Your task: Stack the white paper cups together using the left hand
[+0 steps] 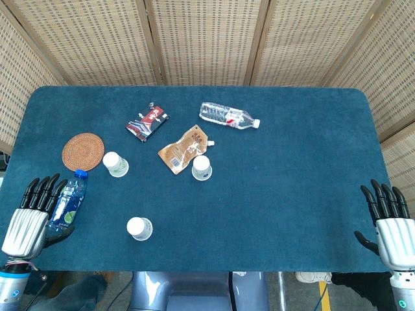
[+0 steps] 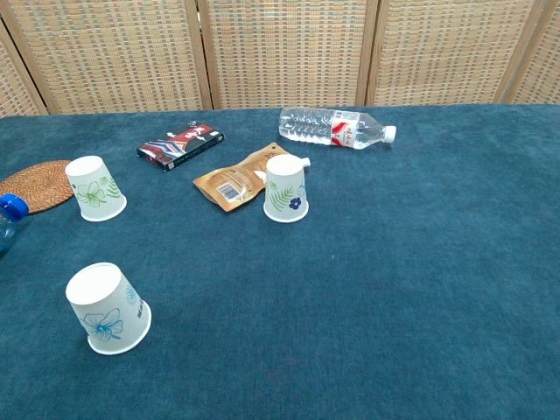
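Three white paper cups stand upside down and apart on the blue table (image 1: 292, 162). One cup (image 1: 115, 164) (image 2: 95, 188) is beside the woven coaster. Another cup (image 1: 201, 168) (image 2: 286, 188) stands by the brown pouch. The nearest cup (image 1: 139, 228) (image 2: 107, 309) sits close to the front edge. My left hand (image 1: 34, 214) hovers at the front left corner, fingers spread, empty, next to a small bottle. My right hand (image 1: 391, 223) is at the front right corner, fingers apart, holding nothing. The chest view shows neither hand.
A woven coaster (image 1: 83, 151) (image 2: 37, 184) lies at the left. A blue-capped bottle (image 1: 69, 197) (image 2: 9, 213) lies beside my left hand. A dark packet (image 1: 148, 122) (image 2: 180, 145), a brown pouch (image 1: 185, 149) (image 2: 239, 179) and a clear water bottle (image 1: 228, 116) (image 2: 334, 127) lie farther back.
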